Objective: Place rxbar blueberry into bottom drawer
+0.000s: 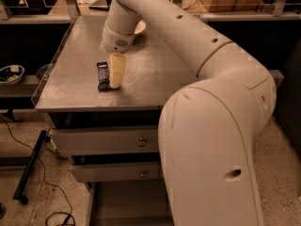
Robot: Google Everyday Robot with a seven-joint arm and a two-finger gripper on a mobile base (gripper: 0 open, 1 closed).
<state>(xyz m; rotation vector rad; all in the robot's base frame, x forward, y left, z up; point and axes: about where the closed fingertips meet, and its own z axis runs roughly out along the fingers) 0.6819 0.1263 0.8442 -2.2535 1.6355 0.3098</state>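
Observation:
The rxbar blueberry (103, 76), a dark flat bar with white lettering, lies on the grey cabinet top (155, 74) near its front left. My gripper (115, 72) reaches down from the arm and sits right at the bar's right edge, partly over it. The bottom drawer (126, 199) is pulled out below the two upper drawers, and its flat grey floor shows. My arm hides its right part.
A white bowl (139, 27) stands at the back of the top, behind my wrist. Two shut drawers with brass knobs (142, 141) sit above the open one. My large arm body (211, 159) fills the front right. A black bar (30, 166) and cables lie on the floor at left.

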